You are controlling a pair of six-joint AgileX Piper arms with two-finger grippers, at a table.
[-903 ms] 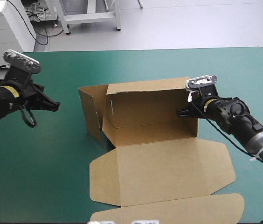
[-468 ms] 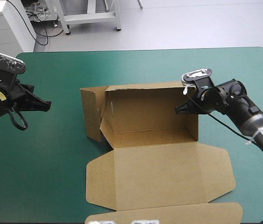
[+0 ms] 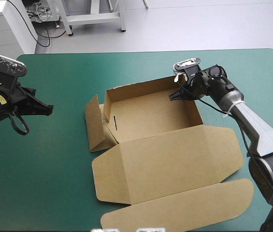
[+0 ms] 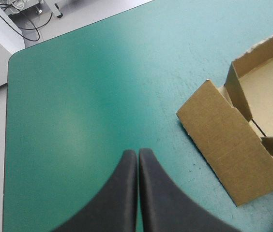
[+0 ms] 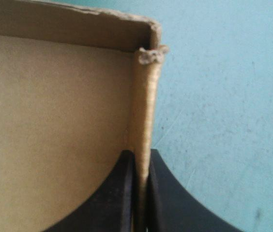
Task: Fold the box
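The brown box point(image 3: 151, 116) stands as an open tray in the middle of the table, its lid point(image 3: 168, 166) lying flat toward the near edge. One side flap point(image 3: 94, 126) leans outward on its left. My right gripper point(image 3: 176, 94) is shut on the box's right wall near the far corner; in the right wrist view the wall's edge point(image 5: 145, 116) runs between the fingers of the right gripper point(image 5: 141, 159). My left gripper point(image 3: 49, 109) hovers shut over the cover, well left of the box. Its own view shows the left gripper point(image 4: 137, 154) with fingers pressed together and the flap point(image 4: 231, 147) ahead.
The teal-green cover point(image 3: 54, 169) lies bare left of the box and along the far edge. A white cabinet point(image 3: 6, 29) and a metal stand point(image 3: 93, 14) are beyond the table's far left corner.
The right gripper has swung the box's right wall toward the far edge, turning the whole box. The back wall has dropped lower. The left arm stayed where it was just before.
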